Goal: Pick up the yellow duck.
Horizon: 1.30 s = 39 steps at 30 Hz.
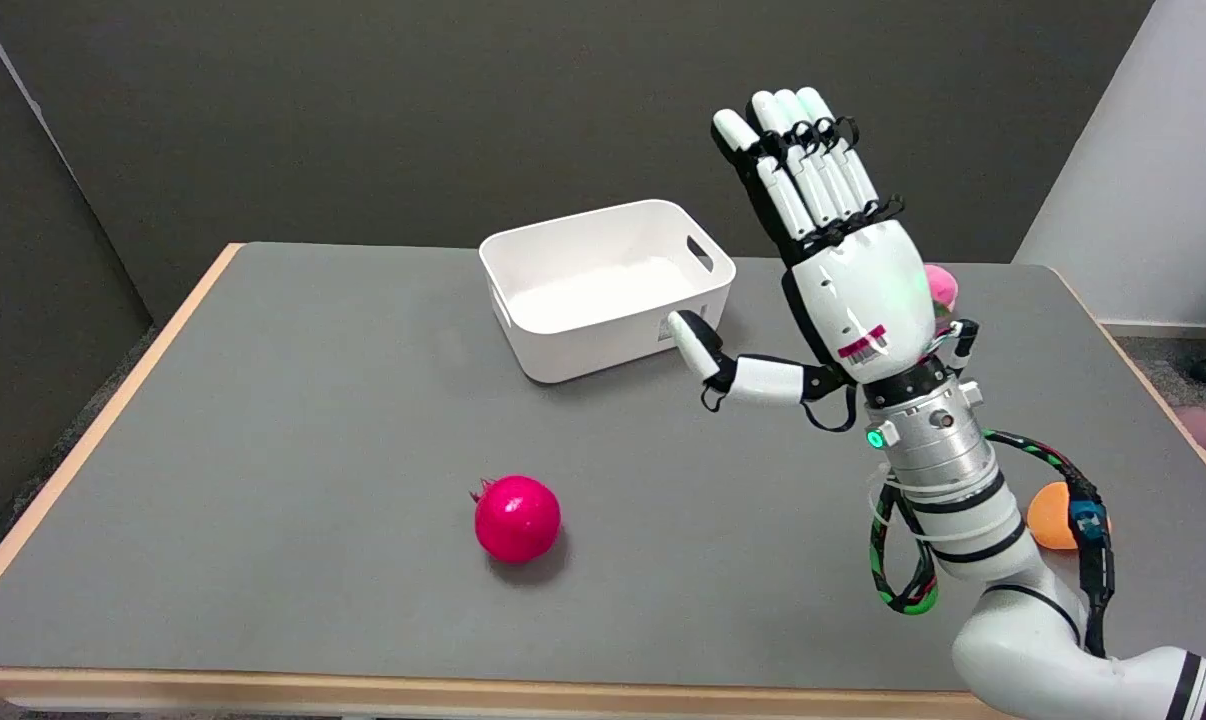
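All fingers [813,170] stretch straight, holding nothing, well apart from a half-hidden orange lump [1048,517].

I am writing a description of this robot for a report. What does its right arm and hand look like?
The right hand has a glossy white back and white fingers with black joints and black sides. A small red-and-white label sits near the wrist. Below it comes a silver metal ring with a green light, then a white arm with black bands. A green, red and black braided cable loops beside the wrist.

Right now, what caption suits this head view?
Open right hand raised above the table, near a white bin and red fruit.
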{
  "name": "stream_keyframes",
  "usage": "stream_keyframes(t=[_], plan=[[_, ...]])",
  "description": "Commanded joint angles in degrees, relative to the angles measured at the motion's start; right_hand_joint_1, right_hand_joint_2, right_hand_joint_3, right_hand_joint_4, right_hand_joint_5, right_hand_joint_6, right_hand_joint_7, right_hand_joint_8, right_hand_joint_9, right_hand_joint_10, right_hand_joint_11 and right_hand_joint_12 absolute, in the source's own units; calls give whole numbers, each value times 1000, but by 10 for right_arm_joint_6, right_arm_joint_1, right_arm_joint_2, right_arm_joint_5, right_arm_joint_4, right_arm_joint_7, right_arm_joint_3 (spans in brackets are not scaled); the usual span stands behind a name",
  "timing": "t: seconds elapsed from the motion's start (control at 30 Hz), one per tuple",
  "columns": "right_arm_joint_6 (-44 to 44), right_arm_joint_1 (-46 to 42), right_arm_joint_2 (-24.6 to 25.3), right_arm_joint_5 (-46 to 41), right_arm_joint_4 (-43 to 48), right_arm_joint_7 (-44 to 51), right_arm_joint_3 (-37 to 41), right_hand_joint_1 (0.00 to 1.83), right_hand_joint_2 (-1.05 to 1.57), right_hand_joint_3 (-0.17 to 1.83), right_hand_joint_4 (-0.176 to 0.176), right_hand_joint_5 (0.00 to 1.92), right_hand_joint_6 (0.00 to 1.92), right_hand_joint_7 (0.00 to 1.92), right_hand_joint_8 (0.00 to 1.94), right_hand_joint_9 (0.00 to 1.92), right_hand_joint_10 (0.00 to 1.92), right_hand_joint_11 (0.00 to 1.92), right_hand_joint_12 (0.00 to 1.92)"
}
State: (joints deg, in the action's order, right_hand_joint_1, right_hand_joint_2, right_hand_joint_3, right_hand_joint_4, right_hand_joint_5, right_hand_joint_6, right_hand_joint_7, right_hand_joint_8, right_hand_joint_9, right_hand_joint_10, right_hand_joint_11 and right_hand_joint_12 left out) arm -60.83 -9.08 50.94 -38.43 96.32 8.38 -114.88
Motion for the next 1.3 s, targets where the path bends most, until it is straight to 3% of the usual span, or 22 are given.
stream_keyframes(t=[0.03,0.33,0.43,0.67,0.93,1.3], plan=[[10,-11,-6,-21,-17,1,22,425,666,834,16,-1,214,-1,-1,-1,-1,-1,-1],[-15,-174,-66,-190,10,76,155,484,626,884,5,36,187,-1,14,-1,-1,-1,-1],[-43,-227,-62,-209,9,87,188,444,675,813,9,21,261,-1,38,-1,-1,-1,-1],[-100,-296,-34,-260,-20,88,220,475,625,935,5,50,223,-1,74,-1,-1,-1,-1],[-214,-342,-16,-320,-65,84,167,458,625,935,6,50,227,-1,74,-1,0,-1,-1],[-284,-270,-10,-382,-154,69,19,449,611,929,1,49,203,-1,72,-1,-1,-1,61]])
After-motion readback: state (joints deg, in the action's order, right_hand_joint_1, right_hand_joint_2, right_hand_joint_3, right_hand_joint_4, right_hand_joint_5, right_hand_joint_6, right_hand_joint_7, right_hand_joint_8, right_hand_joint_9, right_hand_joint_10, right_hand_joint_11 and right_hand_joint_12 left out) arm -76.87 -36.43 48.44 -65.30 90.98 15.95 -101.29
